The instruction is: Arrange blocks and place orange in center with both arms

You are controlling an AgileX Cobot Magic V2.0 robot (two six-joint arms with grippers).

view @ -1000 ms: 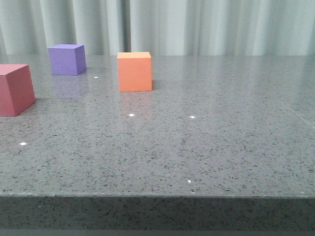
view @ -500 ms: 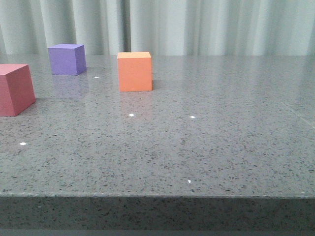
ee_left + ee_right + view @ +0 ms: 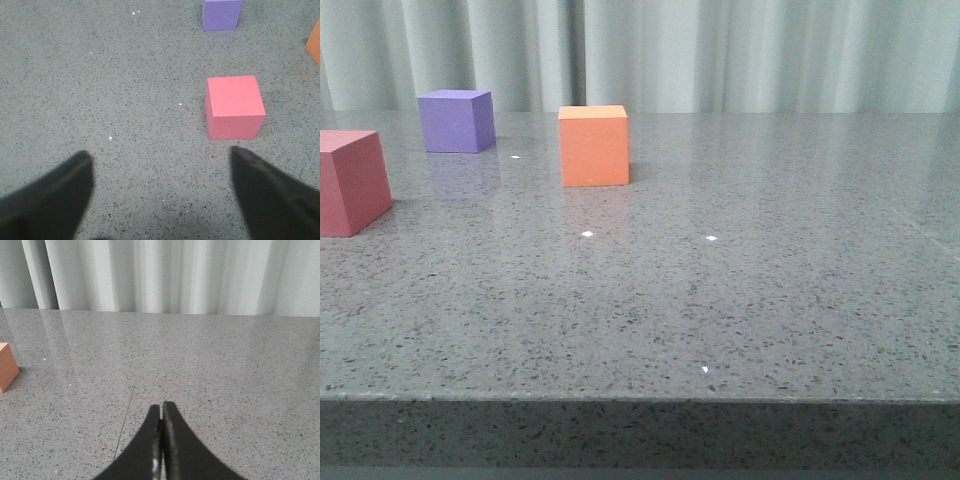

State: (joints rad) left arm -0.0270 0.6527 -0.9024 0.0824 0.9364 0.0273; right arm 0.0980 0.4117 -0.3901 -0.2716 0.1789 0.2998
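Blocks unmoved since a second ago; left gripper (image 3: 160,192) wide open, empty, pinkish-red cube (image 3: 235,106) just ahead; right gripper (image 3: 161,440) closed, empty; arranging not begun

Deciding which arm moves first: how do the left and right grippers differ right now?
The left gripper has its jaws spread wide; the right gripper has its jaws shut together. The left looks down at the pinkish-red cube; the right faces across the table, with only the orange cube at the picture's edge. Both are black and hold nothing.
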